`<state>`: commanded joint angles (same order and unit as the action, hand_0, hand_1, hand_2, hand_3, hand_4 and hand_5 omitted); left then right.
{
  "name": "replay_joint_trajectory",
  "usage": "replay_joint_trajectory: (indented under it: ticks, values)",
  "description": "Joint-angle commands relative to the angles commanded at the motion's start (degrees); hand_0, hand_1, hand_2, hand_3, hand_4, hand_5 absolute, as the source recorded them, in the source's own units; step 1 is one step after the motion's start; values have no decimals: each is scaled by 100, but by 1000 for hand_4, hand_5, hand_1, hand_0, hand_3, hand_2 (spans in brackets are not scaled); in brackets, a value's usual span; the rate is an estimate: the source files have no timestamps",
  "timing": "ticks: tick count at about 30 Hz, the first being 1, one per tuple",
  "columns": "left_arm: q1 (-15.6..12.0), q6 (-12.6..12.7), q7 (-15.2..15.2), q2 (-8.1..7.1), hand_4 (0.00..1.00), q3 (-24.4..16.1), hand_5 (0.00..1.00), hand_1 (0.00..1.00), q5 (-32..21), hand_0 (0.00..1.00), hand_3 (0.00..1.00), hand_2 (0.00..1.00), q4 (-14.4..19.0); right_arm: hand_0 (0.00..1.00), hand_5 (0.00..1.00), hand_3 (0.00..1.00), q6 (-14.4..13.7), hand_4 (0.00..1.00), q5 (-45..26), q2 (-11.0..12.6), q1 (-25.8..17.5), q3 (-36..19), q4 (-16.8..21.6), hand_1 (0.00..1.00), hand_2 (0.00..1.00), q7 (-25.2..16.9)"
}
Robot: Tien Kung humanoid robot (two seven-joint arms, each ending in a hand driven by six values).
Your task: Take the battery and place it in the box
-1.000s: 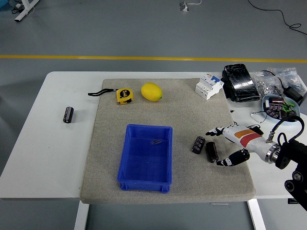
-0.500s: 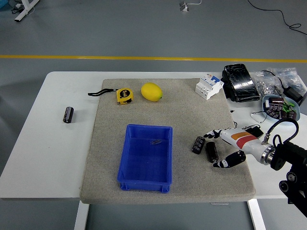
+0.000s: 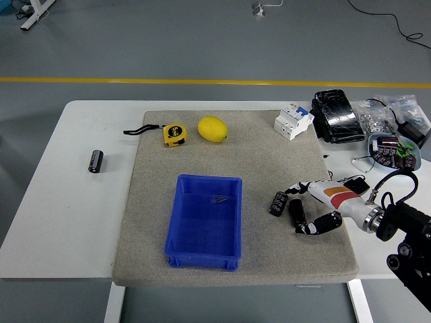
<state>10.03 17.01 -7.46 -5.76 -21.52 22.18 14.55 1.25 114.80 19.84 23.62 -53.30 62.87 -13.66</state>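
Two black cylindrical batteries lie on the grey mat right of the box: one [image 3: 278, 203] tilted, the other [image 3: 296, 212] just beside it. The blue box [image 3: 206, 221] sits in the mat's lower middle with a small metal clip inside. My right hand [image 3: 304, 208] reaches in from the right, its fingers spread around the nearer battery, thumb below it and index above, not closed on it. A third black battery [image 3: 96, 161] lies on the bare table at far left. The left arm does not show.
A yellow tape measure [image 3: 174, 134] and a lemon [image 3: 212, 128] lie at the mat's far side. A white circuit breaker [image 3: 293, 120], a black pouch [image 3: 337, 116], bags of parts and a bowl [image 3: 392, 149] crowd the table's back right.
My right hand has slid left and slightly down, closing in around the right-hand battery. The batteries and the box have not moved.
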Motion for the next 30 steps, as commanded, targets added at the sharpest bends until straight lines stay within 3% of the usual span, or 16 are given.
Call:
replay_joint_trajectory:
  ticks: [3,4,9,10,15,16,21,22,30]
  values:
    - [-9,2,-5,2,681,-12,655,717,7,753,637,755,-1,697,193,725,-26,998,-61,1,-3,14,-68,647,686,-31]
    - [-12,3,-7,4,680,-16,654,716,11,751,636,754,-1,632,193,667,-31,998,-73,0,-8,17,-82,606,651,-38]
    - [-22,2,-27,11,680,-43,654,716,57,751,636,754,2,632,193,667,-65,998,-117,-8,-38,26,-158,606,651,-77]
    - [-23,1,-28,10,679,-44,653,716,61,751,636,753,3,581,182,627,-70,978,-129,-7,-41,26,-169,584,605,-82]
    - [-20,-4,-46,12,679,-71,653,716,125,751,636,753,4,581,182,627,-119,978,-165,3,-46,18,-180,584,605,-106]
    - [-20,-5,-47,12,679,-74,653,715,127,749,636,750,4,490,141,552,-133,902,-180,4,-47,15,-180,522,556,-115]
    - [-16,-3,-50,13,679,-79,653,715,137,749,636,750,5,490,141,552,-137,902,-200,2,-45,9,-194,522,556,-121]
    - [-16,-3,-50,13,679,-80,653,715,137,748,637,751,6,440,117,508,-132,859,-208,0,-46,8,-203,497,521,-123]
    - [-14,-5,-58,18,679,-88,652,714,161,748,637,751,8,393,88,496,-134,826,-222,3,-48,11,-210,478,510,-111]
